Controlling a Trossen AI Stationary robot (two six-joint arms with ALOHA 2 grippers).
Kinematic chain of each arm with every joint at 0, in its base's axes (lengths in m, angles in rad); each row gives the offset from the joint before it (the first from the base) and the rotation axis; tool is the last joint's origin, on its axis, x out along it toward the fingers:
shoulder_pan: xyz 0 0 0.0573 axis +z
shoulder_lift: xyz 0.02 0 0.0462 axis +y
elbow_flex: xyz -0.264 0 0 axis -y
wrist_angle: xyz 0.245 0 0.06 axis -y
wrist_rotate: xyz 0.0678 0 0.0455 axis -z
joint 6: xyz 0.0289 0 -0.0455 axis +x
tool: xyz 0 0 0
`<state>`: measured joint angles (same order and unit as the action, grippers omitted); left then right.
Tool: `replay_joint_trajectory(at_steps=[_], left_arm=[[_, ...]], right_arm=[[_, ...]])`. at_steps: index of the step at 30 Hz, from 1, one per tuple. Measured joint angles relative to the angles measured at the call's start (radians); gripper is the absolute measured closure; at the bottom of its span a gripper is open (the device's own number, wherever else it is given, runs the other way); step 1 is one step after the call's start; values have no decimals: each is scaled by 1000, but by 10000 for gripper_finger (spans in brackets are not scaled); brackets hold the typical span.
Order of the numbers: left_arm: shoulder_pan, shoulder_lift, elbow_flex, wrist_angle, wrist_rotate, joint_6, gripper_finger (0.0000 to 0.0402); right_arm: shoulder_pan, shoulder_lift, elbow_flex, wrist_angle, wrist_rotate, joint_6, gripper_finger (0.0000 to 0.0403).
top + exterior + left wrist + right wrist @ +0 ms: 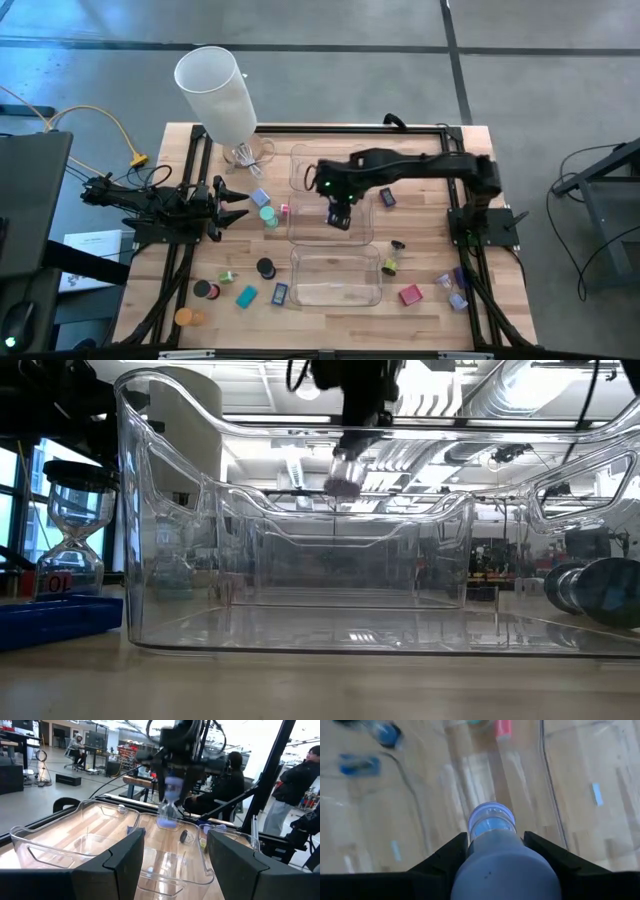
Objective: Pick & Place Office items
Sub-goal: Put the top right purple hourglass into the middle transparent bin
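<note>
My right gripper [340,215] hangs over the middle clear tray, shut on a small lilac-capped sand timer [169,802]. The low view shows the timer [345,472] above the tray walls. My left gripper [175,837] waits open at the table's left side [235,203], pointing toward the trays. Other office items lie loose on the wood: a teal cylinder [267,214], a pink piece [284,209], a black cylinder [265,268], a teal rectangle [246,296], a blue rectangle [279,293], a red block [410,294] and an orange cylinder [186,317]. My right gripper holds the sand timer by its upper lilac cap [502,865], pinched between the two fingers [445,855]. The fingers come from above, pointing down. The timer hangs upright below them, lifted clear, with its lower cap [167,822] above the middle tray's floor.
The near clear tray [300,255] sits in front of the middle one, with the far tray behind that. A big white lamp shade [215,92] stands at the far left corner. More small pieces lie near the right edge [455,290]. People stand beyond the table in the left wrist view.
</note>
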<state>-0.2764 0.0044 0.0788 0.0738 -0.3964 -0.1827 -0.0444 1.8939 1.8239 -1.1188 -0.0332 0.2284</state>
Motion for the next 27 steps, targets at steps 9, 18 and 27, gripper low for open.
replay_joint_trajectory(at_steps=[9, 18, 27], left_arm=[[0, 0, 0, 0, 0, 2, 189], [0, 0, 0, -14, 8, 1, 189], [0, 0, 0, -49, 40, -8, 189]], right_arm=[[7, 107, -4, -6, 90, -27, 231], [-3, 206, -6, 11, 104, -50, 231], [-16, 210, -7, 36, 53, -14, 200]])
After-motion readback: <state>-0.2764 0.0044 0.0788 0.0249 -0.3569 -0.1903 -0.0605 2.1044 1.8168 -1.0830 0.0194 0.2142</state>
